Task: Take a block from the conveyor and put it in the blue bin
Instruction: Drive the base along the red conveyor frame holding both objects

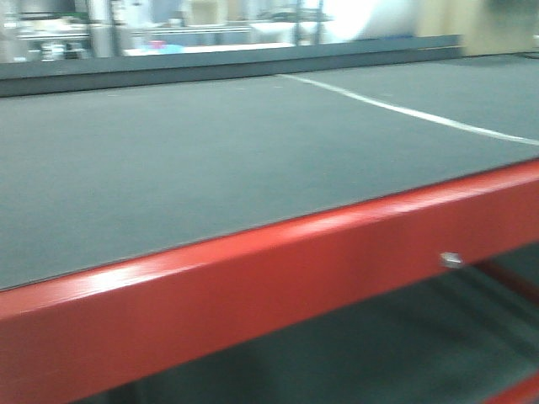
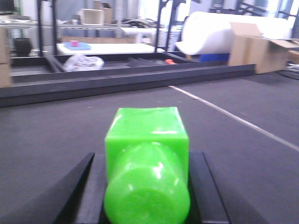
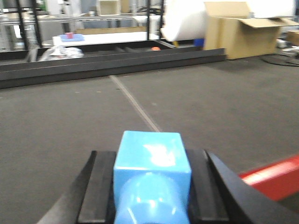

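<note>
The conveyor is a wide dark grey belt (image 1: 210, 160) with a glossy red frame (image 1: 253, 286) along its near edge. My right gripper (image 3: 152, 156) is shut on the bright blue block (image 3: 150, 151), held between its black fingers (image 3: 100, 186) above the belt (image 3: 224, 102), with the red frame (image 3: 273, 177) at lower right. My left gripper (image 2: 147, 156) is shut on a bright green block (image 2: 147, 130), held over the belt (image 2: 46, 135). Neither gripper shows in the front view. No blue bin shows clearly.
A white seam line (image 1: 404, 109) crosses the belt. A dark rail (image 2: 126, 79) bounds its far side. Beyond it are a small red block on a blue dish (image 2: 77, 45), a white roll (image 2: 233, 30), cardboard boxes (image 3: 238, 28) and something blue under the roll (image 2: 214, 58).
</note>
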